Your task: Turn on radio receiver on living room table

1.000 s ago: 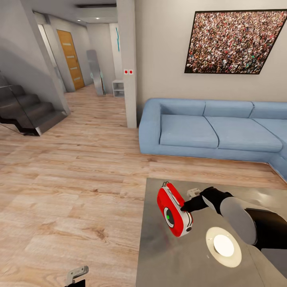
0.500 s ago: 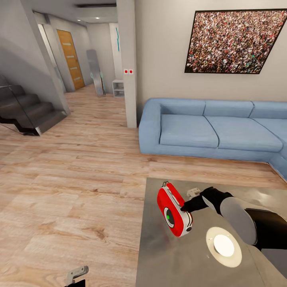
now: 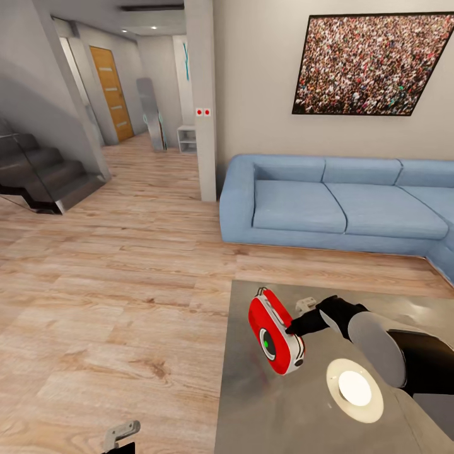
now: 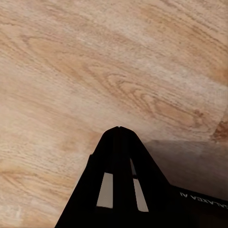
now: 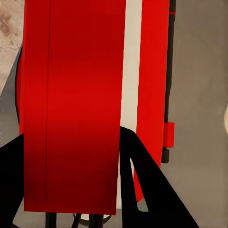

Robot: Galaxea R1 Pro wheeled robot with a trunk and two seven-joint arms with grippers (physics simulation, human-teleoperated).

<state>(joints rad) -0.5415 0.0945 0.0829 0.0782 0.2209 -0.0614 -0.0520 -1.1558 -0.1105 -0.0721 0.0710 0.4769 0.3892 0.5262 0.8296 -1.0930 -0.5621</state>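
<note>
Head view: the radio point(image 3: 274, 331) is seen tilted on its edge on the grey counter point(image 3: 284, 416), near the counter's left far corner, red face with black dial turned toward the camera. The right end effector point(image 3: 291, 329) is placed at the radio's right side, black fingers touching its back edge. A white disc point(image 3: 354, 389) lies on the counter just beside the right arm, apart from the radio. A blue sofa point(image 3: 334, 205) is seen beyond the counter, with a framed crowd picture point(image 3: 369, 63) on the wall above it. Wood floor point(image 3: 113, 296) is seen at left, with stairs point(image 3: 44, 173) and a hallway door point(image 3: 112, 94) farther back.

Right wrist view: the radio point(image 5: 90, 95) is seen between the 2 black fingers point(image 5: 147, 190), so the right end effector is spread about the radio's width; actual clamping cannot be told.

Left wrist view: the left end effector point(image 4: 118, 130) is seen with fingertips pressed together, nothing held, above the floor point(image 4: 114, 61). It also shows at the head view's lower edge point(image 3: 121, 434).
</note>
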